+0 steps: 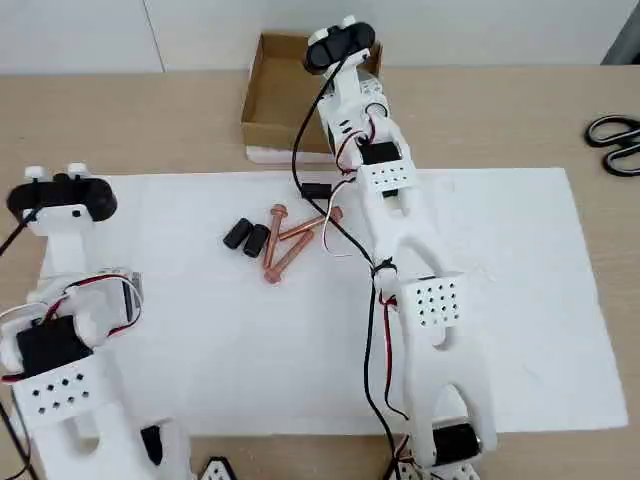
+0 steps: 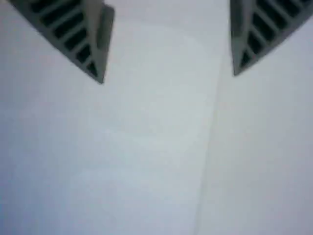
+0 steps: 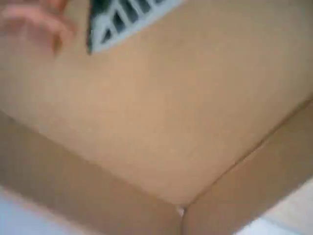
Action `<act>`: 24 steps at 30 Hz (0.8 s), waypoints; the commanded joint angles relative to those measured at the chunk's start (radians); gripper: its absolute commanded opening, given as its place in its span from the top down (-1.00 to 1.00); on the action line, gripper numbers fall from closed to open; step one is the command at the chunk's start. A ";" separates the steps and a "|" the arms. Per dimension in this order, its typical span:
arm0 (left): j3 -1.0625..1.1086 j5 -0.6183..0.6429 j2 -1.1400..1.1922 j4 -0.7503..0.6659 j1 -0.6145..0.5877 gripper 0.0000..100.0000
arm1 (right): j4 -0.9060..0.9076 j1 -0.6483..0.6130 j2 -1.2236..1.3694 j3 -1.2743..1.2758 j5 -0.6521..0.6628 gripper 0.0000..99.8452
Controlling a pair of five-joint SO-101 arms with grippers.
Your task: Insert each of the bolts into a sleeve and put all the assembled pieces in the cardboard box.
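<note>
The left claw hangs over the white foam sheet at the left end of the wooden bench, jaws spread wide with nothing between them. Toward the middle of the sheet lie two short black cylindrical sleeves, touching each other, and just beside them a loose cluster of about three copper-coloured bolts, one partly under the right arm. None of these bolts sits in a sleeve, so that pairing is not yet done. Beyond the sheet's far edge stands the open brown cardboard box, and the right claw is over it, looking down at the bare box floor; whether it is wide or narrow I cannot tell. A blurred pinkish shape shows at that view's edge, too unclear to name. Black-handled scissors lie far right. I judge most of the work remains
</note>
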 commanded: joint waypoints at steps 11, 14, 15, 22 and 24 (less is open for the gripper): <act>0.036 -0.011 -0.012 -0.002 0.000 0.68 | 0.179 -0.021 -0.033 -0.308 0.000 0.59; 0.036 -0.011 -0.012 -0.003 0.002 0.68 | 0.410 -0.062 -0.033 -0.499 -0.003 0.59; 0.036 -0.011 -0.012 -0.003 0.002 0.68 | 0.496 -0.082 -0.031 -0.566 -0.005 0.59; 0.038 -0.011 -0.012 0.002 0.002 0.68 | 0.975 -0.203 -0.036 -0.770 -0.175 0.59; 0.038 -0.011 -0.012 0.002 0.002 0.68 | 1.046 -0.217 -0.059 -0.770 -0.232 0.59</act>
